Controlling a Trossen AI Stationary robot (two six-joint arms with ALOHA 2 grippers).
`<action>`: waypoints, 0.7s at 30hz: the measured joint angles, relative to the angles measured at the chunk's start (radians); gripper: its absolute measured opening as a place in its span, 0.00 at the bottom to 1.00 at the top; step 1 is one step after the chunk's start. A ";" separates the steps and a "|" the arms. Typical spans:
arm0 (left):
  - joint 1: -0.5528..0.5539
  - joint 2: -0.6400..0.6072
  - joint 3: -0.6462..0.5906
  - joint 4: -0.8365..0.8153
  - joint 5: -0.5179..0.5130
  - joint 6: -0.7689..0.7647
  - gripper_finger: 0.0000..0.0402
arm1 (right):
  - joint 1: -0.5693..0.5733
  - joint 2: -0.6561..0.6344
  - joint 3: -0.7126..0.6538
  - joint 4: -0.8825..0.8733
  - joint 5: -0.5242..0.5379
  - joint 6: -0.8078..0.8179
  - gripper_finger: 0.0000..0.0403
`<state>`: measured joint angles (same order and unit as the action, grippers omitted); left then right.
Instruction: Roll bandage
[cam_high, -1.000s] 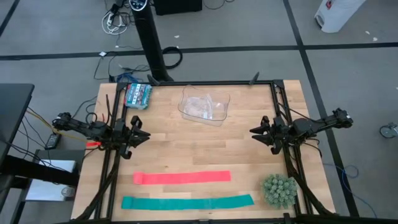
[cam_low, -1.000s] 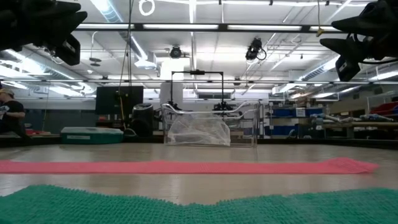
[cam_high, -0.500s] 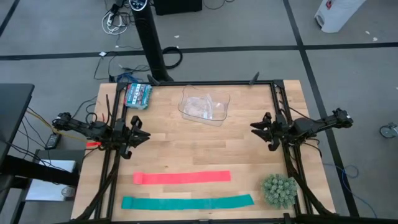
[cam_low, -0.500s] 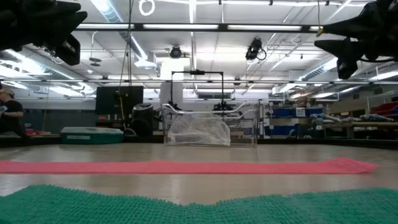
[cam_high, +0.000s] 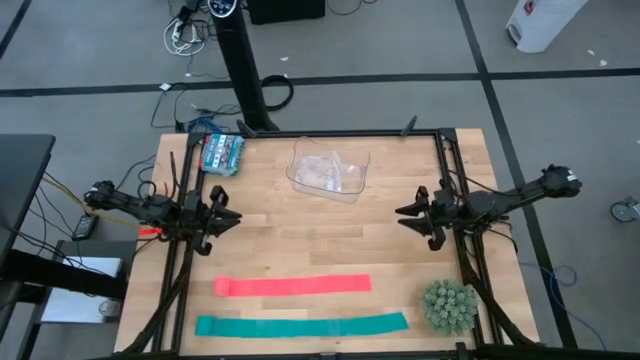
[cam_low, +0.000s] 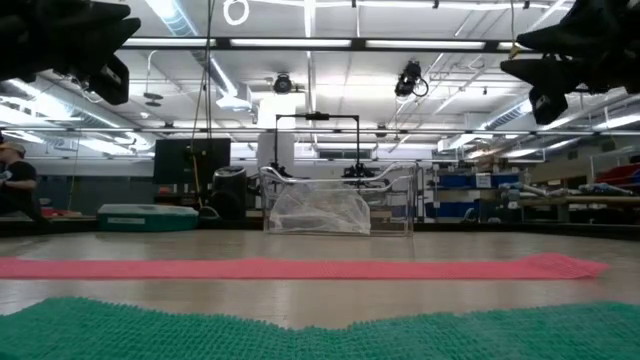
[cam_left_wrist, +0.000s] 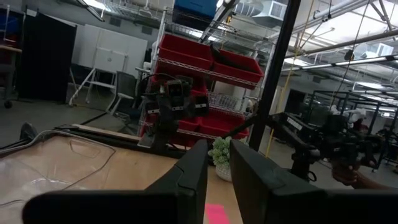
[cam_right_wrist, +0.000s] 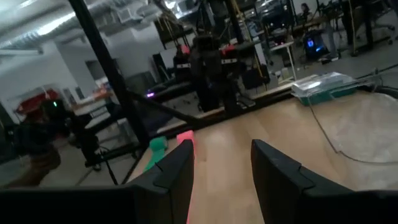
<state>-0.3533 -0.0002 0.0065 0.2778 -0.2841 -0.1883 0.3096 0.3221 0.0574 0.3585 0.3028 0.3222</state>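
The bandage (cam_high: 292, 285) is a long pink-red strip lying flat and unrolled on the wooden table, near its front edge; it also shows in the low view (cam_low: 300, 268). No gripper touches it. My left gripper (cam_high: 230, 216) hovers at the table's left side, fingers a narrow gap apart (cam_left_wrist: 219, 152) with nothing between them. My right gripper (cam_high: 402, 214) hovers at the right side, open wider (cam_right_wrist: 222, 155) and empty. Both point toward the table's middle, well above the board and on the far side of the bandage.
A teal-green strip (cam_high: 300, 325) lies flat just in front of the bandage. A clear plastic container (cam_high: 328, 172) stands at the far middle, a teal box (cam_high: 222, 152) at the far left, a spiky green ball (cam_high: 447, 306) at the near right. Black frame rails (cam_high: 452, 190) border the board.
My right arm has begun to unfold, and its gripper has edged a little toward the table's middle, still open. The left arm and both strips have kept still.
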 joint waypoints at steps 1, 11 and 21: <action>0.000 0.000 0.000 0.003 -0.001 0.000 0.18 | 0.000 0.030 0.011 0.022 -0.007 -0.014 0.38; 0.000 0.000 0.001 0.004 -0.085 0.000 0.18 | 0.000 0.336 0.209 0.069 -0.014 -0.122 0.38; 0.000 0.122 0.154 -0.163 -0.130 0.001 0.18 | 0.000 0.587 0.387 0.068 -0.015 -0.215 0.38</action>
<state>-0.3531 0.1218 0.1602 0.1144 -0.4143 -0.1873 0.3092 0.9087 0.4443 0.4263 0.2875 0.1067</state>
